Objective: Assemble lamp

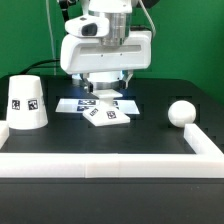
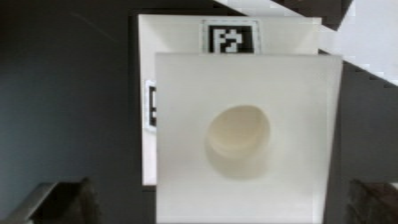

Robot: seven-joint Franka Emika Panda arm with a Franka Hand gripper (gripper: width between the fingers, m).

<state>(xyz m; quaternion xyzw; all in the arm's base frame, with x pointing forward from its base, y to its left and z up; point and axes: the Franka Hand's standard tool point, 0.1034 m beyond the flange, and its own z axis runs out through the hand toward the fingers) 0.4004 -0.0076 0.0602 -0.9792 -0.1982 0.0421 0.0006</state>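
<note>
While the jaws hang low over the lamp base (image 1: 106, 114) at the middle of the exterior view, you see the shade (image 1: 27, 103) standing at the frame's left and the bulb (image 1: 181, 113) at its right, both well apart from it on the black counter (image 1: 150, 135). In the wrist view, the base with its oval socket (image 2: 238, 140) lies between the jaws, which stand spread, clear of it.

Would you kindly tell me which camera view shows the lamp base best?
The wrist view: the lamp base fills the picture from close above, showing its oval recess and one tag. In the exterior view the tool hangs over it, with its top plate, neck and tagged foot visible, but small.
</note>
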